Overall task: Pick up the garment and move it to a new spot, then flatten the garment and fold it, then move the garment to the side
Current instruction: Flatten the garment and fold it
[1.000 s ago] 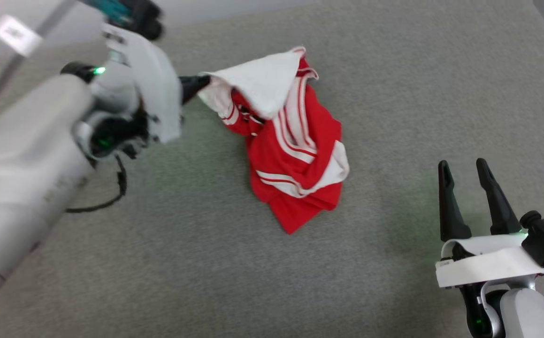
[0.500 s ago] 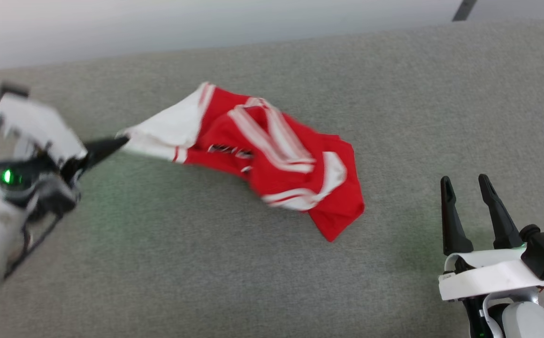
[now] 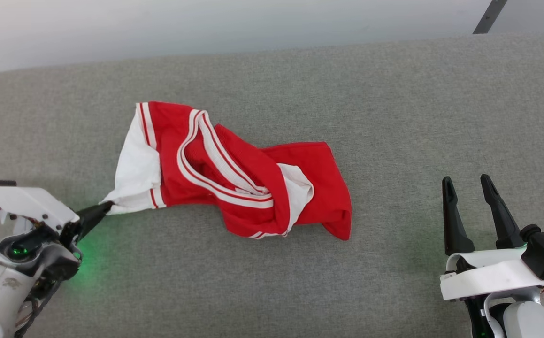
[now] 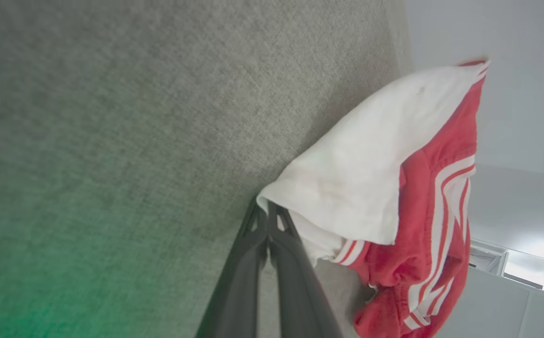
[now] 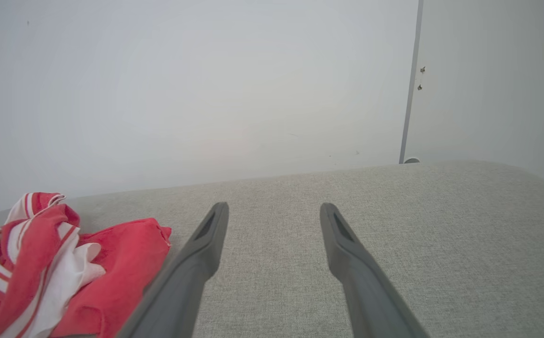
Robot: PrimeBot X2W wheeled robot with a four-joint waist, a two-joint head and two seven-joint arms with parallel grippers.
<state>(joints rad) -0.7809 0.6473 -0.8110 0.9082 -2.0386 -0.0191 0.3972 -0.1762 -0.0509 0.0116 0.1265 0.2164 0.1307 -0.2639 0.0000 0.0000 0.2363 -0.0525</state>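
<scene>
Head view: left pincer (image 3: 106, 207) clamped on a white corner of the garment (image 3: 192, 178), which lies crumpled (red mostly up) on the grey fabric surface (image 3: 394, 117). The right pincer (image 3: 466, 180) stands apart, empty, well away.

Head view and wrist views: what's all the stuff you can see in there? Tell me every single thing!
garment: one, red with white panels and striped bands, crumpled on the middle of the surface.
surface: one, grey fabric, under the garment.
wall: one, pale, behind the surface.
strip: one, dark, on the wall at the upper right.
left gripper: one, dark fingers, lower left, shut on the garment's white corner.
right gripper: one, dark fingers, lower right, open, apart from the garment.
</scene>
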